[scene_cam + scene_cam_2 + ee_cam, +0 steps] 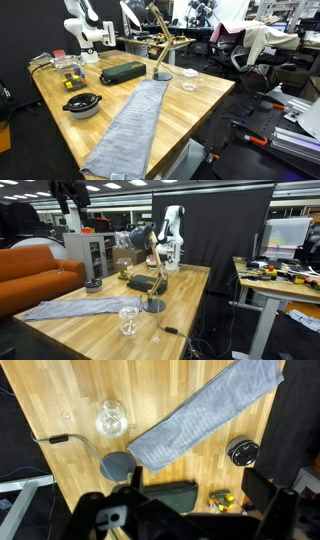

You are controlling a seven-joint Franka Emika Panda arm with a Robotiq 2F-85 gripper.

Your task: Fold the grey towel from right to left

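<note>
The grey towel (130, 125) lies flat and unfolded on the wooden table (190, 105), a long strip running from the lamp base to the near edge. It also shows in an exterior view (80, 307) and in the wrist view (205, 415). My gripper (198, 485) is open and empty. It hangs high above the table. The white arm (84, 30) stands at the far end of the table (172, 230).
A black bowl (82, 104) sits beside the towel. A dark green case (122, 72), small colourful objects (70, 80), a desk lamp with a round base (161, 73) and a clear glass (128, 320) stand near the towel's far end. A cable (55, 438) lies by the glass.
</note>
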